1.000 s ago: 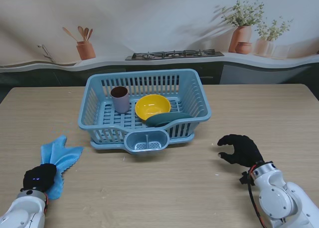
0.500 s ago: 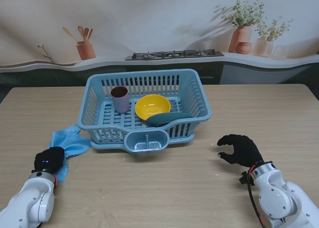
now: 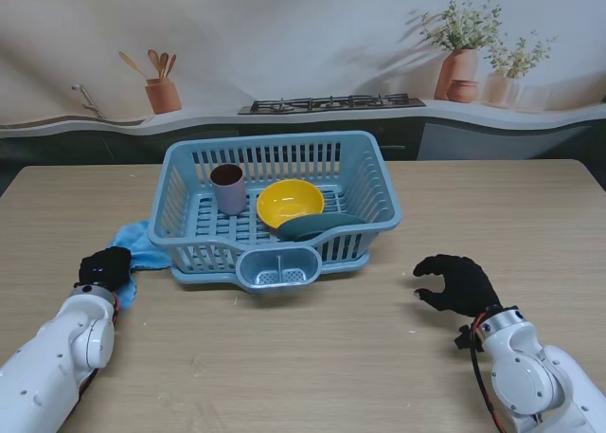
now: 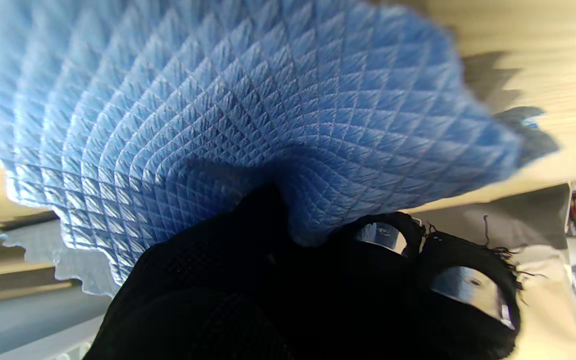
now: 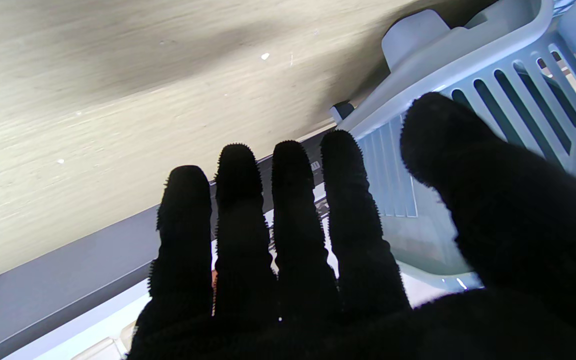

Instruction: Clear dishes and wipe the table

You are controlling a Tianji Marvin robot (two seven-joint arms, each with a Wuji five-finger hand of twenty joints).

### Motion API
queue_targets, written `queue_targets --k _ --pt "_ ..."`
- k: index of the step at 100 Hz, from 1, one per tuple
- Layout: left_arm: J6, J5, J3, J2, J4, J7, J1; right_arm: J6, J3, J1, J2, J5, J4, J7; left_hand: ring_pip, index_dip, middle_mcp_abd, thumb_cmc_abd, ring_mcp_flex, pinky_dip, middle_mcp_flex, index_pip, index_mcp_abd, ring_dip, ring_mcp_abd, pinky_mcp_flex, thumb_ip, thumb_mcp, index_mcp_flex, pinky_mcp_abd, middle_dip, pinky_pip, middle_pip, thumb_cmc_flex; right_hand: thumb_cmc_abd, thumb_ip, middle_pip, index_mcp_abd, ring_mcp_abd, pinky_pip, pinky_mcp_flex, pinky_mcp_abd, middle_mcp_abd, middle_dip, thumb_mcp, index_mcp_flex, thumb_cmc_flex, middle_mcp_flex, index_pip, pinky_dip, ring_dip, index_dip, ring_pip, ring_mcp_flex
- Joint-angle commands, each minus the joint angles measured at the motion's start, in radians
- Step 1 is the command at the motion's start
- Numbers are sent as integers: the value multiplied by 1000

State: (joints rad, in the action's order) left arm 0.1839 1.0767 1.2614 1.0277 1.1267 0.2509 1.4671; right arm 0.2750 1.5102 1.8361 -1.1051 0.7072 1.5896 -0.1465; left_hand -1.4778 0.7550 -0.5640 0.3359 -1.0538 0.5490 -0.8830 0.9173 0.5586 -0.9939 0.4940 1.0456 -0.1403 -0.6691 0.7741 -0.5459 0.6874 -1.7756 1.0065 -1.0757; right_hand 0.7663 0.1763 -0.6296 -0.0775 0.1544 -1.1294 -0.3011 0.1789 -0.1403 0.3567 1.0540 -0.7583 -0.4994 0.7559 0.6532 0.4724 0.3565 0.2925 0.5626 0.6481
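Our left hand is clenching the blue cloth, its black-gloved fingers bunching the quilted fabric, which is spreading out ahead of them on the wooden table. The cloth is lying just beside the left wall of the blue dish rack, its far edge touching or nearly touching the rack. Our right hand is hovering over bare table nearer to us than the rack's right corner, holding nothing, its fingers standing loosely apart and slightly curled. Inside the rack we are seeing a mauve cup standing upright, a yellow bowl beside it, and a dark green dish leaning against the bowl's near side.
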Motion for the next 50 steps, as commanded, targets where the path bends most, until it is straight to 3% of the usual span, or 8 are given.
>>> queue_targets --k 1,22,50 --pt "-14 -13 -16 12 -38 -35 4 -2 -1 1 -1 3 5 10 -38 -69 -39 107 -29 4 3 60 -283 -4 6 19 -1 15 45 113 -4 -232 25 -116 -1 -20 11 -8 -16 -3 9 11 9 -9 -8 17 10 -15 -3 5 0 7 -3 -18" --pt "3 -19 -6 14 1 -71 27 -5 -1 0 -1 0 5 11 -38 -72 -41 105 -28 2 6 61 -280 -3 7 19 -1 15 42 111 -6 -231 26 -117 1 -20 11 -9 -16 -3 10 12 10 -9 -8 17 11 -15 -3 5 0 7 -3 -19" --pt "64 39 89 19 198 -134 223 -12 -4 9 -2 -8 9 14 -39 -75 -47 99 -22 1 11 57 -273 -4 13 18 0 22 40 107 -8 -230 25 -122 0 -20 10 -7 -16 -3 10 12 10 -9 -8 17 11 -15 -3 5 1 7 -3 -19"
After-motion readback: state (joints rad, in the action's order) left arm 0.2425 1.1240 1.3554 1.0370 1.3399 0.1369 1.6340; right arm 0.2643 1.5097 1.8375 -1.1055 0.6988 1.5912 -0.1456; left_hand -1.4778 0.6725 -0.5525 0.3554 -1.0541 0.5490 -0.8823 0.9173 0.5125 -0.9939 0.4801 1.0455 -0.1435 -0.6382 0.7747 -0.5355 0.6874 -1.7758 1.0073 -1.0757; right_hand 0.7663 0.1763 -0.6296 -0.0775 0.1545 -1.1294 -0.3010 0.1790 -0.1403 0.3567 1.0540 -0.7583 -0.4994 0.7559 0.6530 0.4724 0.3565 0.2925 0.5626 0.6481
